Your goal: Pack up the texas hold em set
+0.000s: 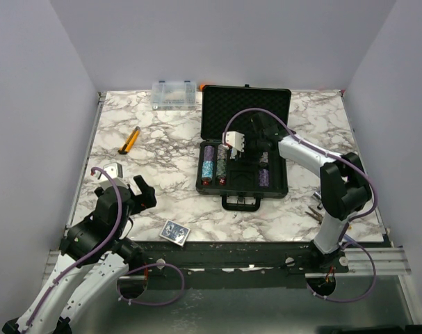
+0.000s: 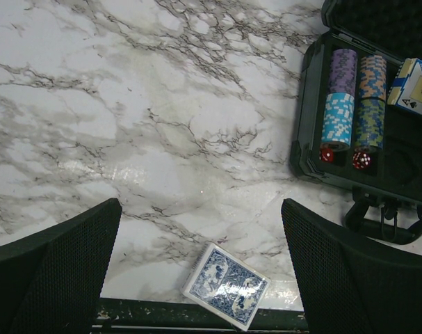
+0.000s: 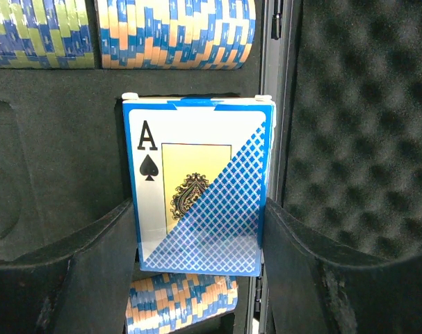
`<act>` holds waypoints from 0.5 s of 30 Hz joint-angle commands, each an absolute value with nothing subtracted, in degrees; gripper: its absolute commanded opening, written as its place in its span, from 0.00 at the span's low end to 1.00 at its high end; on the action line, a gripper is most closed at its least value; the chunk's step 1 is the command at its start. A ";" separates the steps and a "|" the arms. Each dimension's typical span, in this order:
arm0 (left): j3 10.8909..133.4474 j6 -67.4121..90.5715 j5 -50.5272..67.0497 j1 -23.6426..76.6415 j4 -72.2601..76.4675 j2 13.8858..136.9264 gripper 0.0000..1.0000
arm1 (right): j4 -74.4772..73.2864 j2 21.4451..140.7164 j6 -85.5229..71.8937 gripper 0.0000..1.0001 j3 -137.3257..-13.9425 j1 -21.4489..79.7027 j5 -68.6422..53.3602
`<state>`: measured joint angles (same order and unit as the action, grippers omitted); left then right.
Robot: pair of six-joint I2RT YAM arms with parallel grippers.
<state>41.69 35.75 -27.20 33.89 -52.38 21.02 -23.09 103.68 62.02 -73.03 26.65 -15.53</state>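
The black case (image 1: 244, 186) lies open mid-table with its foam lid (image 1: 245, 108) raised at the back. Chip stacks (image 1: 215, 163) fill the tray's left slots, and two red dice (image 2: 327, 154) sit at their near end. My right gripper (image 3: 200, 229) hovers over the tray (image 1: 256, 142), shut on a blue-white card deck (image 3: 197, 188) with an ace of spades on its face. A second deck (image 1: 174, 232) lies on the table by the front edge. My left gripper (image 1: 142, 190) is open and empty above the table. In its wrist view that deck (image 2: 226, 284) lies between the fingers, untouched.
A clear plastic organizer box (image 1: 174, 94) stands at the back edge, left of the lid. An orange-handled tool (image 1: 130, 140) lies on the left. Pliers (image 1: 315, 210) lie right of the case by the right arm's base. More chips (image 3: 172, 31) lie in slots beside the held deck.
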 commanded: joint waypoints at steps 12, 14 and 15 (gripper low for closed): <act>41.09 35.33 -26.80 34.19 -51.83 19.57 0.96 | -28.07 98.16 63.27 0.03 -68.10 26.71 -22.13; 41.05 35.33 -26.88 34.19 -51.80 19.32 0.96 | -26.57 97.77 61.43 0.19 -66.85 26.72 -22.26; 41.09 35.33 -26.85 34.19 -51.78 19.19 0.96 | -26.02 97.65 60.57 0.26 -66.37 26.71 -22.39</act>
